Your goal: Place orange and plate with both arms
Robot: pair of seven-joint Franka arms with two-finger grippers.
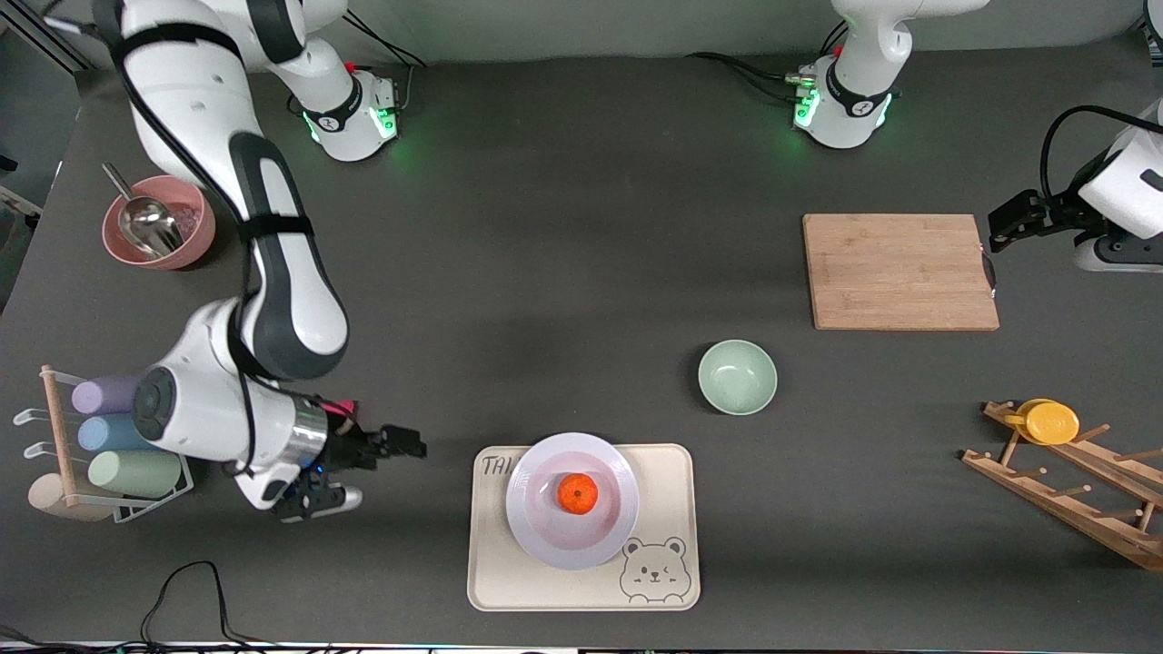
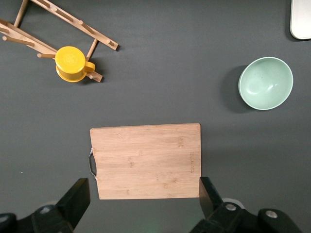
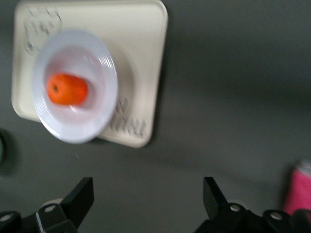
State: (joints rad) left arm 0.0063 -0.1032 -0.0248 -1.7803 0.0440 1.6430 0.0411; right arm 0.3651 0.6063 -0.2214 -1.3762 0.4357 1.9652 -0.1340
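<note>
The orange (image 1: 578, 493) lies in the middle of the pale lavender plate (image 1: 536, 520). The plate rests on a cream bear tray (image 1: 509, 572) near the front camera. In the right wrist view the orange (image 3: 67, 89) sits in the plate (image 3: 104, 73) on the tray (image 3: 143, 58). My right gripper (image 1: 404, 447) is open and empty, over bare table beside the tray, toward the right arm's end; its own view (image 3: 148, 196) shows nothing between its fingers. My left gripper (image 1: 1007, 227) is open and empty by the edge of the cutting board (image 1: 899, 271); its own view (image 2: 143, 199) shows it just off that board (image 2: 146, 160).
A mint-green bowl (image 1: 737, 376) stands between board and tray. A wooden rack (image 1: 1072, 490) with a yellow cup (image 1: 1049, 422) is at the left arm's end. A pink bowl with a metal scoop (image 1: 159, 222) and a stand of pastel cups (image 1: 109, 436) are at the right arm's end.
</note>
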